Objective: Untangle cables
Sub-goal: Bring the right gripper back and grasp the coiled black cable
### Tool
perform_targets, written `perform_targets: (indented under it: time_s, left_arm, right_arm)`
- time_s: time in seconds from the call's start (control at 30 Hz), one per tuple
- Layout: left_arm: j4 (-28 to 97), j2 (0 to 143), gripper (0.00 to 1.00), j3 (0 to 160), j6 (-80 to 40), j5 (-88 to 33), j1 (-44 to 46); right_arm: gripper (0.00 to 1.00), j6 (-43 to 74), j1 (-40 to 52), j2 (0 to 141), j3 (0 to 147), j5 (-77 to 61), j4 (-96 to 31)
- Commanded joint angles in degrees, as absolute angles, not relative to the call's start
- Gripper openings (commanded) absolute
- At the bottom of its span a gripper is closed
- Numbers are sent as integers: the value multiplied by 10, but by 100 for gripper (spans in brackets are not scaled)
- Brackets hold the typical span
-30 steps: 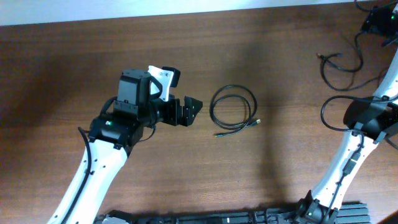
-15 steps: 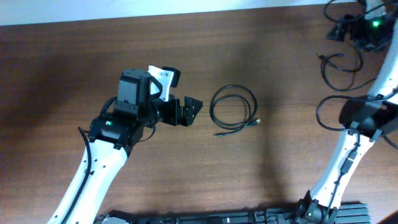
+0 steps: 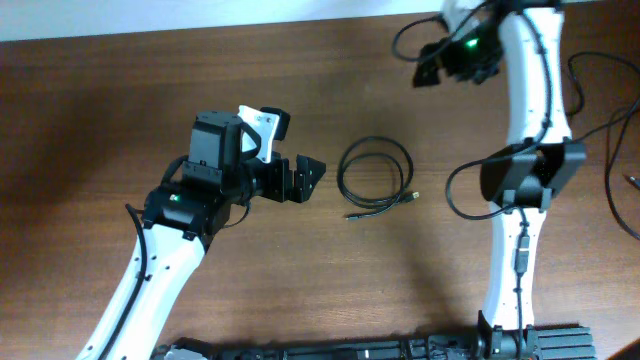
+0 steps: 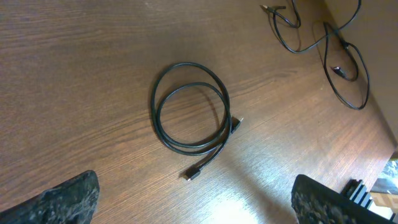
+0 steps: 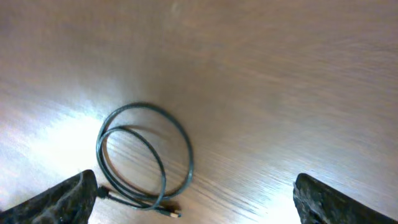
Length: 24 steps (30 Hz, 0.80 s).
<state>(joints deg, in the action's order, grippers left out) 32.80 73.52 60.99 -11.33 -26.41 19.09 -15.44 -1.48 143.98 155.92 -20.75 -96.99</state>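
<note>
One thin black cable (image 3: 375,178) lies coiled in a neat loop on the wooden table, both plug ends at its lower side. It shows in the left wrist view (image 4: 189,115) and the right wrist view (image 5: 146,163). More thin black cable (image 4: 336,70) lies in loose loops farther right, apart from the coil. My left gripper (image 3: 305,178) is open and empty, just left of the coil and pointing at it. My right gripper (image 3: 428,68) is open and empty, raised over the back of the table beyond the coil.
The table's back edge (image 3: 300,25) meets a white wall. The right arm's column (image 3: 525,170) stands to the right of the coil. The table's edge shows at the right in the left wrist view (image 4: 379,93).
My right arm has swung from the far right back corner leftward to above the back middle of the table. The left arm and the coiled cable have not moved.
</note>
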Motion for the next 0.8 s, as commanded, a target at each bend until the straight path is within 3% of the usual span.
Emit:
perform_targets:
  time_s: [0.0, 0.47, 0.77]
  left_arm:
    - [327, 730, 99, 612, -102, -272, 190]
    - [327, 730, 99, 612, -102, -272, 190]
    - [327, 730, 99, 612, -102, -272, 190]
  right_arm:
    - [97, -161, 27, 1444, 1500, -179, -973]
    - [89, -174, 97, 1444, 1267, -76, -968]
    - [87, -156, 119, 1444, 1259, -66, -958]
